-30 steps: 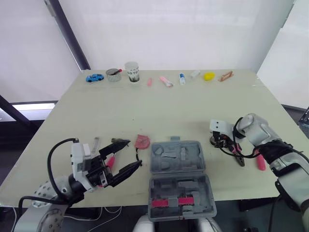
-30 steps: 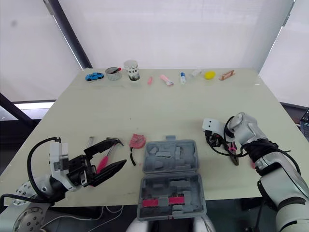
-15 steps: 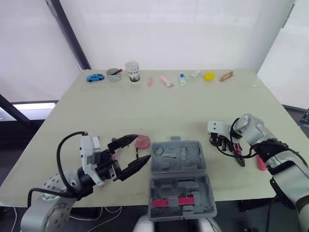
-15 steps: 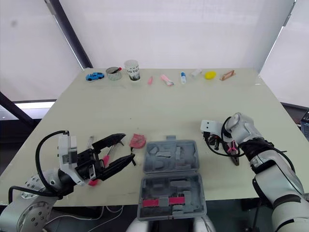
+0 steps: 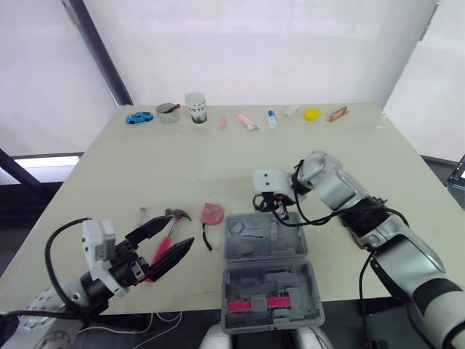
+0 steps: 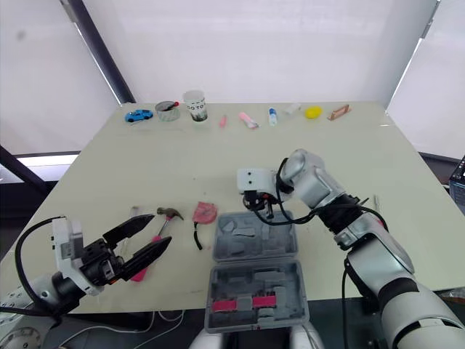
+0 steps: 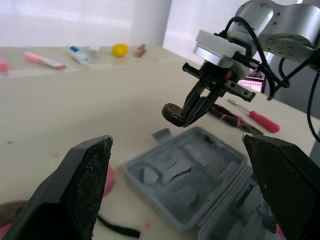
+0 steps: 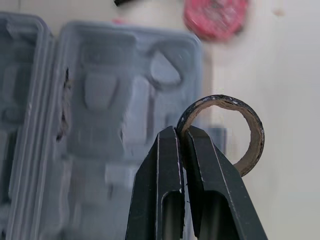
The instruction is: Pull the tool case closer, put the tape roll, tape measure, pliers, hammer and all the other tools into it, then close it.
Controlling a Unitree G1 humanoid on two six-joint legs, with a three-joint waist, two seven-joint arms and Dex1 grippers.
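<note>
The grey tool case (image 5: 270, 280) lies open near the front edge, and a few pink tools sit in its near half. My right gripper (image 5: 277, 212) is shut on the tape roll (image 8: 250, 131), a black ring with a cardboard core. It hangs just above the far edge of the case's far half (image 7: 180, 175). My left gripper (image 5: 178, 231) is open at the front left, over the pink-handled hammer (image 5: 175, 215). A round pink tape measure (image 5: 212, 213) lies left of the case. The pliers (image 7: 226, 116) and a red screwdriver (image 7: 263, 122) lie to the right of my right gripper.
A small metal tool (image 5: 142, 216) and a black bent piece (image 5: 205, 239) lie near the hammer. Along the table's far edge stand a blue toy car (image 5: 139, 116), a tin (image 5: 168, 113), a cup (image 5: 195, 107), a yellow object (image 5: 312, 113) and other small items.
My right arm has carried the tape roll left, from the table right of the case to over the case's far edge. My left gripper has drawn back from the tape measure toward the front left.
</note>
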